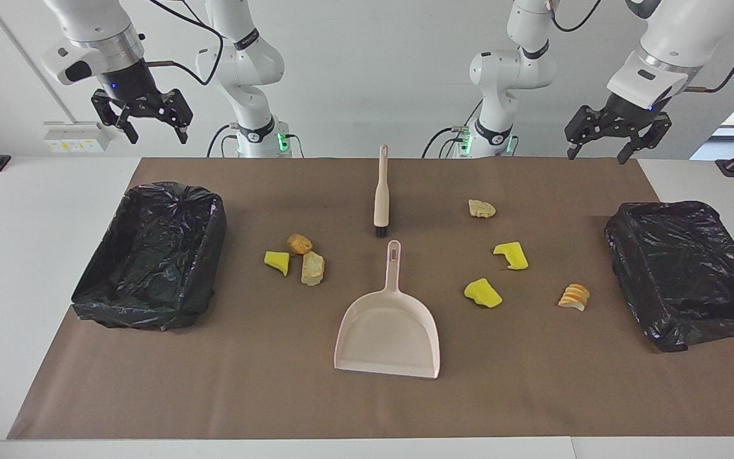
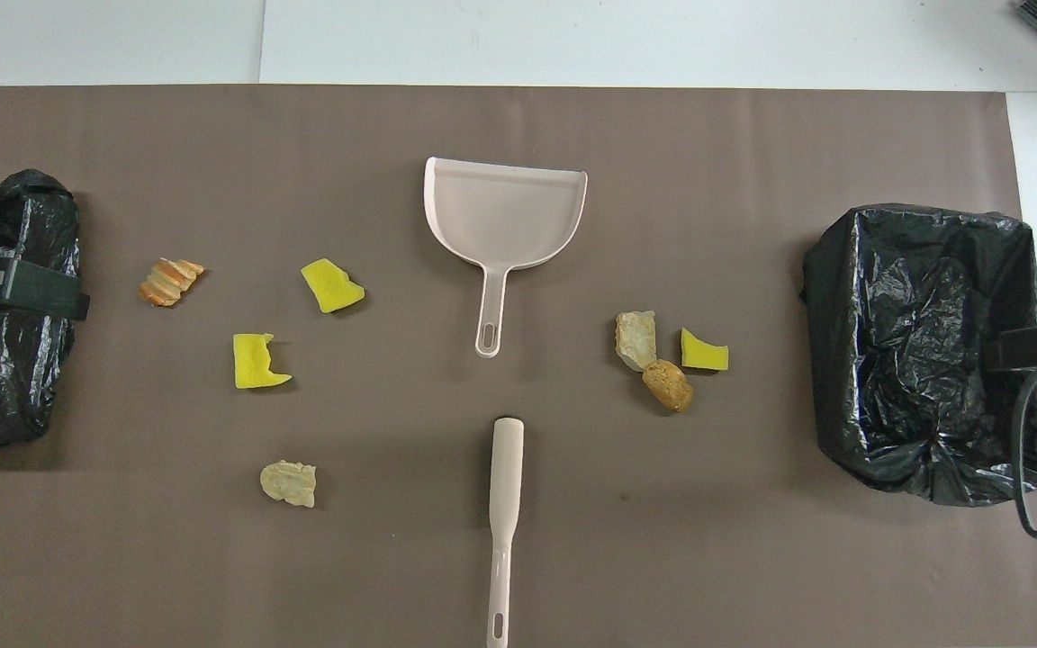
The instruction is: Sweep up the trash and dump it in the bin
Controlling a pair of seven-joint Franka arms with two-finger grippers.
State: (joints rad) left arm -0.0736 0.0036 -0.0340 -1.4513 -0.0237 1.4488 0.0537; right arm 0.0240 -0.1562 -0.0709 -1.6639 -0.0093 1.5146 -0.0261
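Note:
Several pieces of trash lie on the brown mat. A yellow chunk [image 1: 277, 261] and two tan lumps [image 1: 299, 243] [image 1: 313, 268] sit toward the right arm's end. Two yellow chunks [image 1: 511, 255] [image 1: 482, 293] and two tan lumps [image 1: 482, 208] [image 1: 575, 297] lie toward the left arm's end. A black-lined bin [image 1: 150, 255] stands at the right arm's end, a second bin [image 1: 679, 268] at the left arm's. My right gripper [image 1: 158, 136] hangs open and empty high over the first bin. My left gripper [image 1: 596, 156] hangs open and empty over the second.
The pale pink dustpan [image 1: 387, 331] lies mid-mat with its handle pointing toward the robots. The beige brush [image 1: 381, 191] lies nearer to the robots, bristles toward the dustpan's handle. White table shows around the mat.

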